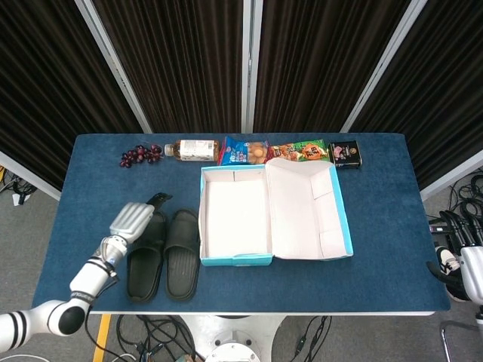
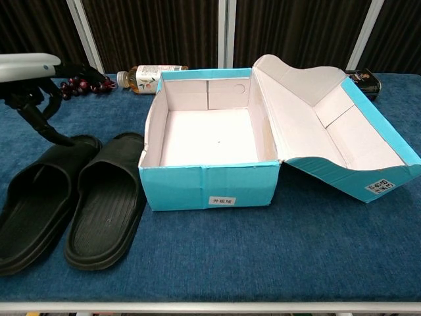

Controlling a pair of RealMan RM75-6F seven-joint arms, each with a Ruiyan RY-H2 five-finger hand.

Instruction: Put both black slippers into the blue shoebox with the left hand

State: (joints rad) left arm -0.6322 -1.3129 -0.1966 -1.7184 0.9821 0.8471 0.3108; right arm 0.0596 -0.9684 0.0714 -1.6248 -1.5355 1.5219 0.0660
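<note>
my left hand [image 1: 134, 219] hovers spread and empty over the far end of the outer black slipper [image 1: 145, 258]. both slippers lie toward the surface's near-left corner, long axes front-to-back, beside the open blue shoebox [image 1: 235, 259].

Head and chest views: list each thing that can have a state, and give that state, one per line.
Blue shoebox: open, lid folded back, empty.
Left slipper: flat on the table, sole down, not held.
Right slipper: flat beside it, not held.
Bottle: lying on its side, capped.
Left hand: over the slippers, holding nothing.
Right hand: at the table's edge, holding nothing.
</note>
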